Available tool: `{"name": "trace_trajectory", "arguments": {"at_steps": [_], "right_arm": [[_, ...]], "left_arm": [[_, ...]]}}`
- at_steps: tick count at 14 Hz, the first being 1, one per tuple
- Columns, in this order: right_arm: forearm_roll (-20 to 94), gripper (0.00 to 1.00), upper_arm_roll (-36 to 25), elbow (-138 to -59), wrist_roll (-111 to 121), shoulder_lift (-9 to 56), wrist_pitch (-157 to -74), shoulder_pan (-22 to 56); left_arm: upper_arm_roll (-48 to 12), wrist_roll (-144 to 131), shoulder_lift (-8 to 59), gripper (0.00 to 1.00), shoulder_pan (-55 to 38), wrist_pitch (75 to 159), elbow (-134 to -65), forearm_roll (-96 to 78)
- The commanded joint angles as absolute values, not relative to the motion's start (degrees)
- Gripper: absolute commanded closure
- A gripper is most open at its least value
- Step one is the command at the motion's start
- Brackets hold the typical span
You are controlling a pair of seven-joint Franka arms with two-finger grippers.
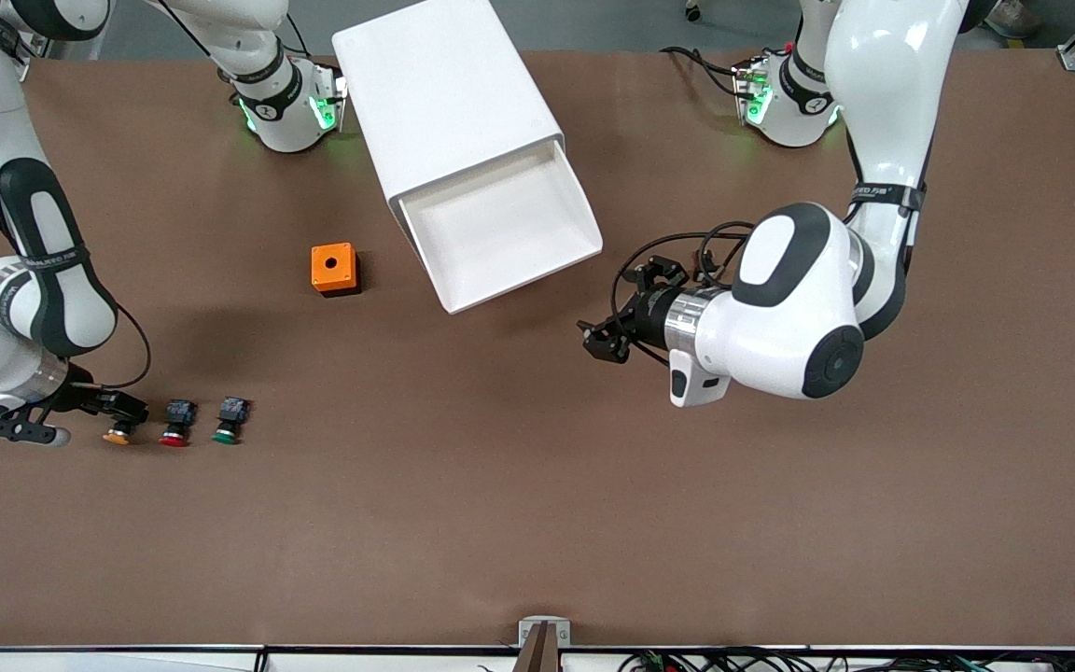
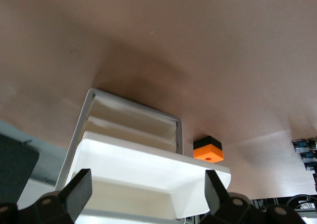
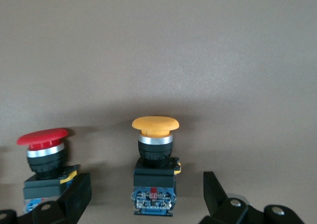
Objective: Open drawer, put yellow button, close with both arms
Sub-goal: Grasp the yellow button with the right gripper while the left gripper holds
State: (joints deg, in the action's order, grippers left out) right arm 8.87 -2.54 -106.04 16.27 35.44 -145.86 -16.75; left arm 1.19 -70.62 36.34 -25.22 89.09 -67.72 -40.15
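Drawer open; my right gripper straddles the yellow button, jaws wide; left gripper waits wide beside the drawer.

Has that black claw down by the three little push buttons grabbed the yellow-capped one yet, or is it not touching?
Apart. In the right wrist view, the yellow-capped push button stands between the right gripper's open black fingers, with bare table showing on both sides of it.
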Motion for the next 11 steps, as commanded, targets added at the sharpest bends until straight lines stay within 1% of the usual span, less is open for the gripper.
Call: {"name": "trace_trajectory", "arguments": {"at_steps": [1, 4, 7, 9, 10, 11], "right_arm": [[9.76, 0.00, -2.46, -104.85, 17.14, 37.09, -146.16, -16.88], [9.67, 0.00, -2.81, -104.85, 17.05, 37.27, -146.16, -16.96], [9.58, 0.00, -2.73, -104.94, 17.40, 37.53, -146.16, -17.40], [9.49, 0.00, -2.81, -105.03, 17.49, 37.79, -146.16, -17.49], [9.41, 0.08, -2.81, -105.03, 17.49, 37.88, -146.16, -17.49], [9.23, 0.21, -2.81, -105.12, 17.49, 37.88, -146.08, -17.49]], "left_arm": [[1.05, -66.37, 34.98, 0.00, -25.49, 92.45, -68.99, -35.53], [1.05, -62.85, 35.07, 0.00, -25.75, 93.95, -69.26, -30.52], [1.05, -60.57, 35.24, 0.00, -27.15, 97.81, -69.43, -24.28], [1.05, -59.59, 35.33, 0.00, -27.33, 98.87, -69.52, -23.12], [1.05, -58.72, 35.42, 0.00, -27.42, 99.49, -69.61, -22.94], [1.05, -57.67, 35.42, 0.00, -28.03, 99.75, -69.78, -22.24]]}}
